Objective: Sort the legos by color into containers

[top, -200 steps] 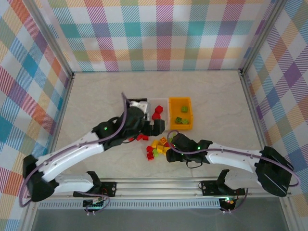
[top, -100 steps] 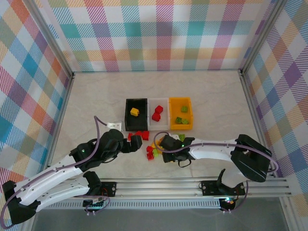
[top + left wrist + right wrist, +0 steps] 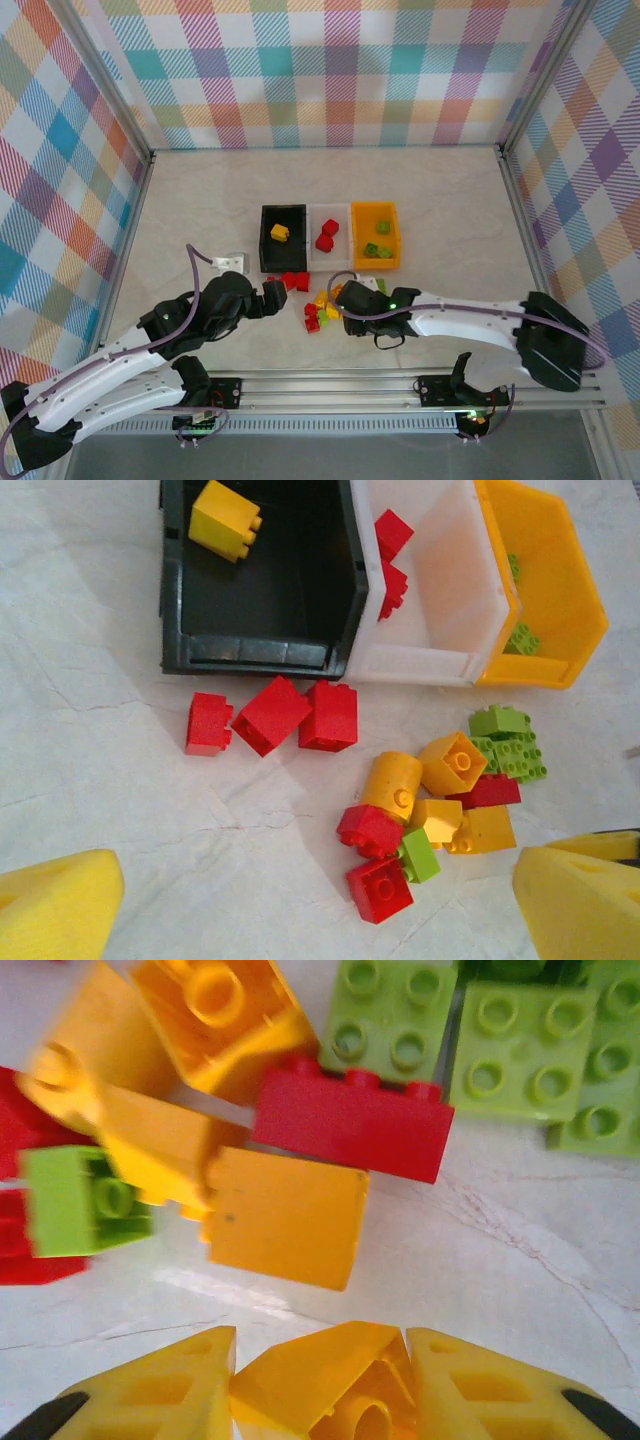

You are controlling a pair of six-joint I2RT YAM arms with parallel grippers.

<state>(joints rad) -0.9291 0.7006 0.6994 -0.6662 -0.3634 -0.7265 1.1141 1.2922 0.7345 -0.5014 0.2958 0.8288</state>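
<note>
My right gripper (image 3: 322, 1385) is shut on a yellow-orange lego (image 3: 300, 1375), low over the mixed pile of legos (image 3: 326, 306), at that pile's right edge (image 3: 344, 302). Red, yellow-orange and lime green legos (image 3: 350, 1125) lie just ahead of it. My left gripper (image 3: 320, 920) hangs open and holds nothing, near the pile's left side (image 3: 277, 296). Three red legos (image 3: 272, 715) lie in front of the black container (image 3: 260, 655). It holds one yellow lego (image 3: 225, 518). The white container (image 3: 329, 217) holds red legos, the orange-yellow container (image 3: 376, 264) green ones.
The three containers stand side by side at mid table, touching. The small white piece left of the black one is part of my left arm. Plaid walls with metal rails (image 3: 140, 215) close in the table on three sides.
My left arm has pulled back from over the black container toward the near edge, uncovering the yellow lego inside. My right gripper barely moved.
</note>
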